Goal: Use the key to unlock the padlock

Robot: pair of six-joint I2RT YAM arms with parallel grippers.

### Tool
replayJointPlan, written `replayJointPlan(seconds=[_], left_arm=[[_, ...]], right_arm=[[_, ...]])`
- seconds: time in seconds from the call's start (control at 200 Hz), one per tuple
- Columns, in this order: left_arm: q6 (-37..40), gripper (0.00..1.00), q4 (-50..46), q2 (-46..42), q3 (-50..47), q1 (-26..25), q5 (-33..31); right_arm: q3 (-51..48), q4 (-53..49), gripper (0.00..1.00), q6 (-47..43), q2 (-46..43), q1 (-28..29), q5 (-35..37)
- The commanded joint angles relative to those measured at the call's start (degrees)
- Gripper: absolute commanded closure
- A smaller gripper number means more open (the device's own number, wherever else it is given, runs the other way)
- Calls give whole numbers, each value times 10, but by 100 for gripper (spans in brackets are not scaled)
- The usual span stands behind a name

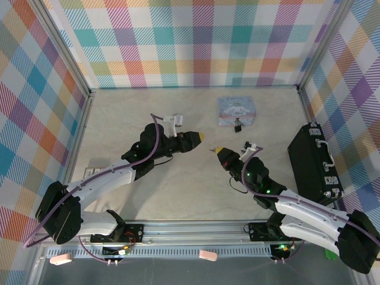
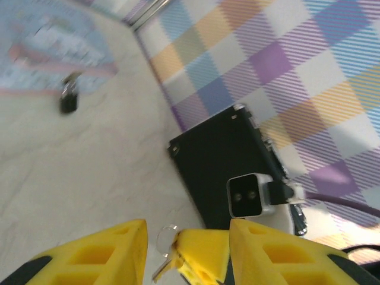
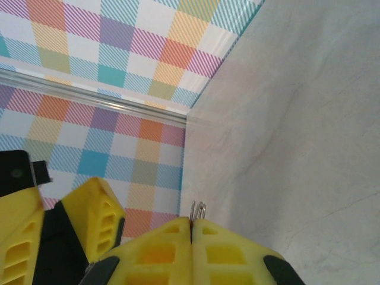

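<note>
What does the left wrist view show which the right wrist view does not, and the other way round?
Extra in the left wrist view: the padlock beside the blurred tin, and the black case. Extra in the right wrist view: the back left corner of the plaid wall. Shared: the key in the shut right gripper, the open left gripper, the plaid wall and the table.

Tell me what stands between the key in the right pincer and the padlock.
Nothing visible: bare table lies between the key, held in the right pincer, and the padlock. The tin sits beyond the padlock.
</note>
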Motion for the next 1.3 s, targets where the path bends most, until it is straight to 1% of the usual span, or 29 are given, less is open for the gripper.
replayJointPlan(seconds=[0.0, 0.08, 0.235, 0.33, 0.415, 0.55, 0.81, 0.915, 1.09, 1.18, 1.295], left_arm=[[-117, 60, -56, 4, -14, -3, -17], [-149, 60, -28, 15, -17, -15, -22], [-175, 62, -25, 44, -6, -44, -45], [-200, 62, -12, 54, -20, -48, -61], [-210, 63, 11, 60, -31, -48, -61], [-212, 68, 29, 64, -31, -52, -61], [-209, 73, 35, 62, -32, -52, -67], [-208, 78, 35, 63, -29, -52, -64], [-207, 81, 31, 64, -24, -52, -60], [-206, 85, 35, 65, -23, -52, -59], [-207, 93, 46, 69, -20, -53, -48]], right_arm=[[-13, 105, 100, -43, 37, 17, 62], [-12, 133, 100, -52, 60, 28, 75], [-13, 159, 100, -40, 88, 39, 94], [-15, 165, 100, -34, 91, 40, 97], [-13, 157, 100, -33, 88, 41, 96], [-13, 151, 100, -26, 92, 43, 95], [-17, 153, 100, -16, 101, 46, 91], [-18, 153, 100, -14, 101, 48, 91], [-16, 151, 100, -12, 100, 49, 93], [-15, 150, 100, -9, 102, 49, 91], [-17, 140, 100, -3, 102, 50, 96]])
